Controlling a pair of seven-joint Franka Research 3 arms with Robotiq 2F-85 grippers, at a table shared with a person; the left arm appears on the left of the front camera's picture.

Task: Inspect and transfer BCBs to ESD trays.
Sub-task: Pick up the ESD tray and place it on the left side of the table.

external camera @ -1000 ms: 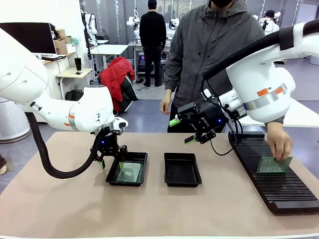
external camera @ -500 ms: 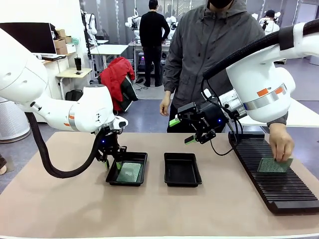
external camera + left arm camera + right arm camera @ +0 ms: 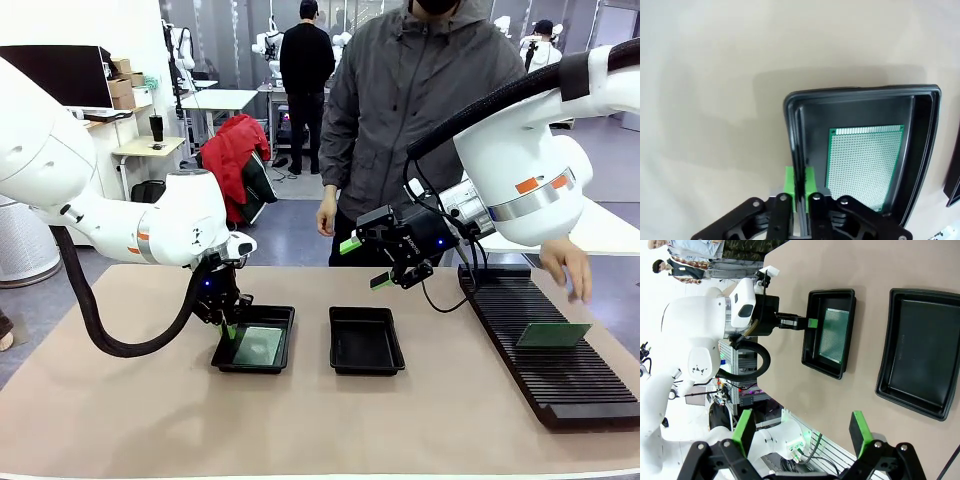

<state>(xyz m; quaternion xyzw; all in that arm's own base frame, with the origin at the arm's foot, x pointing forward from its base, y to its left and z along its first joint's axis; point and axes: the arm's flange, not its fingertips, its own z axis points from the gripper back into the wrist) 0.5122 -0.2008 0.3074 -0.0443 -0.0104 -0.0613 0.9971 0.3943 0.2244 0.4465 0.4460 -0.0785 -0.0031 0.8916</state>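
Green perfboard, thin and flat: the BCB (image 3: 864, 167) lies on the floor of the left ESD tray (image 3: 860, 91), at about 2 o'clock from my pinch in the left wrist view. My left gripper (image 3: 800, 182) is clamped narrow across that tray's wall, one pad inside and one outside, with no board between them. My right gripper (image 3: 366, 264) hangs wide and bare above the table (image 3: 120, 420), the empty ESD tray (image 3: 365, 340) at its 6 o'clock in the front view. A second BCB (image 3: 552, 335) rests on the ribbed rack (image 3: 560, 385) at 3 o'clock, a person's hand (image 3: 570, 265) above it and apart.

Judgement: the boards are light, stiff, smooth-faced and easily scratched, so take them by the bare edges. The tray is light rigid plastic, and a one-sided rim grip may tilt it and slide the board.

Undetermined: the board's underside, the tray corner behind my fingers, and how the rack board sits in its slots.
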